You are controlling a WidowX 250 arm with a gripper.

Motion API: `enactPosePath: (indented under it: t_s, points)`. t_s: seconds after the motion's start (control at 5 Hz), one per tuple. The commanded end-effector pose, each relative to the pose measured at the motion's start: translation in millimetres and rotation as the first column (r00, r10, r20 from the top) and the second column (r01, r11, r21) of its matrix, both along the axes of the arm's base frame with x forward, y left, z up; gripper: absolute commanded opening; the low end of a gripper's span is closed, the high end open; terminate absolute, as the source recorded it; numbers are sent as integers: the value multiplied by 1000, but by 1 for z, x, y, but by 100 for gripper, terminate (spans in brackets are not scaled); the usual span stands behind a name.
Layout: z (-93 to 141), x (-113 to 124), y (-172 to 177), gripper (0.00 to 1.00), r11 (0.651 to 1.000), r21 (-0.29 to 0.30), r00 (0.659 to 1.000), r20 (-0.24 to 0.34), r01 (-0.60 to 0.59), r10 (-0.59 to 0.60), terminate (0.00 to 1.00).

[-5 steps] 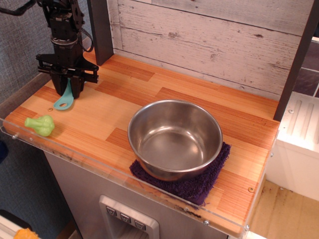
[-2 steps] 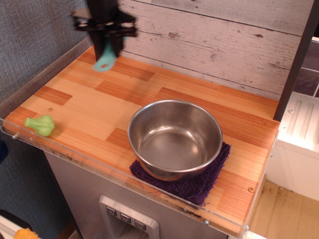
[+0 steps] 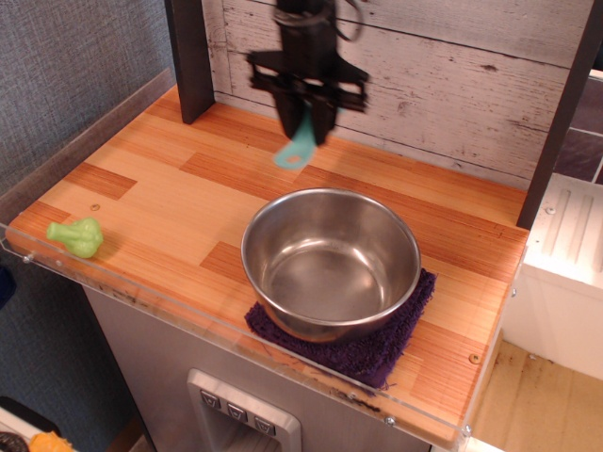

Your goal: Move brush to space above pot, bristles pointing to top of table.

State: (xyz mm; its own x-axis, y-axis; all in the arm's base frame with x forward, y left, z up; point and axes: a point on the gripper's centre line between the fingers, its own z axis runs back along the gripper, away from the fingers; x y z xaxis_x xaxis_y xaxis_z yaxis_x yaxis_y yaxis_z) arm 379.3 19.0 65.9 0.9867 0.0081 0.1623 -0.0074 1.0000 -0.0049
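Above the far part of the table (image 3: 170, 202), just behind the pot's back rim, the teal brush (image 3: 297, 148) hangs in the air, pinched by the gripper (image 3: 306, 122). Only its near length shows: the handle end with the looped hole points toward the camera and slightly left, while the bristle end is mostly hidden back behind the dark fingers. Its long axis therefore runs close to level, the loop end toward the camera, and I cannot tell from this 1 view which way the bristles face.

The gripper's 2 jaws are pressed together on the farther part of the brush, and the whole tool is blurred, so fine detail of the grasp is lost.

The pot (image 3: 331, 259) sits nearer the camera and a little to the right of the brush (its wide steel mouth open, nothing inside), resting on a dark purple cloth (image 3: 377, 348). As I judge it, the brush already hangs over the strip of bare wood (image 3: 377, 179) between the pot and the whitewashed plank wall (image 3: 424, 75), which is the space the task names as above the pot. What the coming move turns on is the brush's long axis: it is already about flat and needs only to be lowered, with the bristle end toward the wall and the loop toward the pot.

Well apart, near the front left corner by the clear plastic edge (image 3: 188, 311), lies a light-green lumpy toy (image 3: 77, 235), out of the way.
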Motion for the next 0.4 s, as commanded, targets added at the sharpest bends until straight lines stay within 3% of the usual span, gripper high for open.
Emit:
enactPosePath:
  t_s: [0.0,0.2]
  points:
    - [-13,-6,-25,0,999,-20,999,3,-40,40,0]
    - [-27,-1,-35,0,998,-28,998,-20,-64,63,0]
